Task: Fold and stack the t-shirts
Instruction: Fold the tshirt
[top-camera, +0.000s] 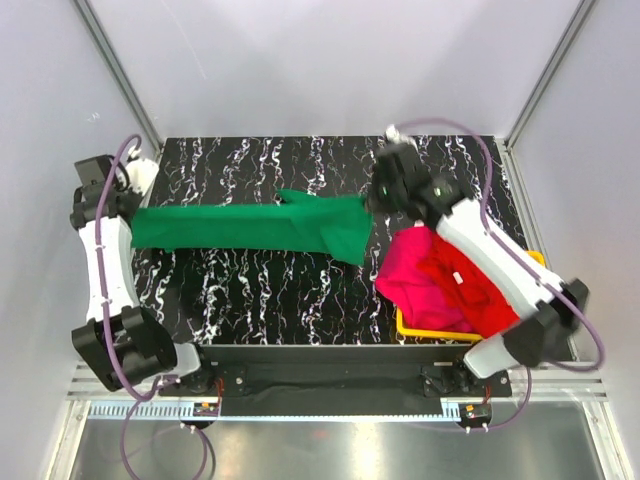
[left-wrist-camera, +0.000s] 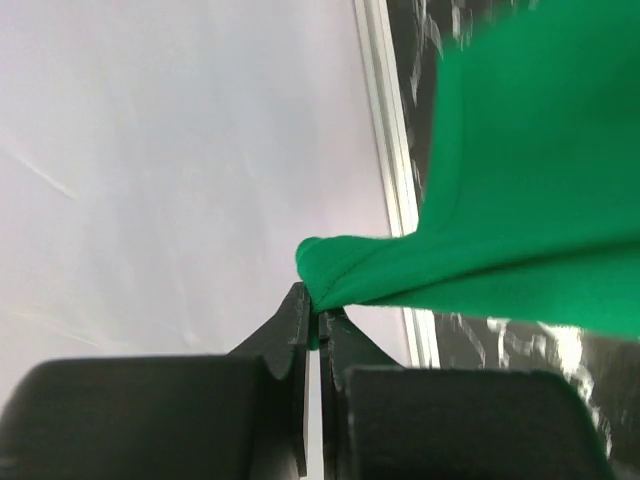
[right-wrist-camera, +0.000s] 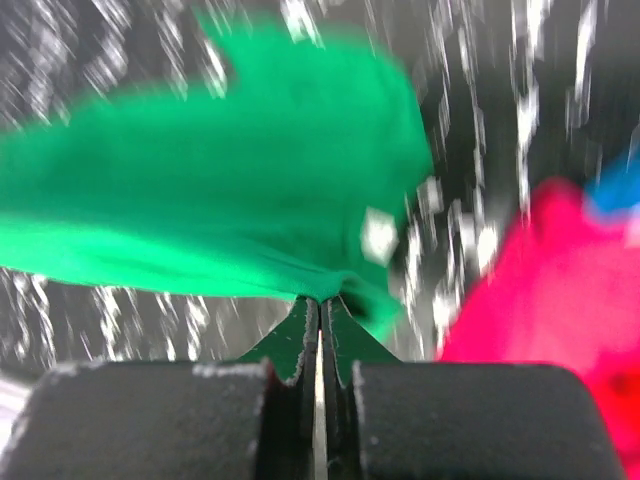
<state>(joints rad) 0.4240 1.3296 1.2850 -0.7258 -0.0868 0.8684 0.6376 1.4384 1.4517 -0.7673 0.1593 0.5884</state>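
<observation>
The green t-shirt (top-camera: 250, 228) hangs stretched in a long band above the black marbled table (top-camera: 260, 290), held at both ends. My left gripper (top-camera: 137, 222) is shut on its left end; in the left wrist view the green cloth (left-wrist-camera: 500, 200) bunches into the pinched tips of that gripper (left-wrist-camera: 318, 312). My right gripper (top-camera: 372, 205) is shut on the right end, where the green shirt (right-wrist-camera: 200, 190) gathers at its tips (right-wrist-camera: 322, 300). A magenta-pink t-shirt (top-camera: 415, 270) and a red t-shirt (top-camera: 465, 285) lie heaped in the yellow tray (top-camera: 425, 333). A bit of blue cloth (right-wrist-camera: 615, 190) shows past the pink one (right-wrist-camera: 540, 290).
The yellow tray sits at the table's right front, partly under my right arm (top-camera: 500, 270). An aluminium frame rail (left-wrist-camera: 395, 190) runs along the table's left edge, with white walls on three sides.
</observation>
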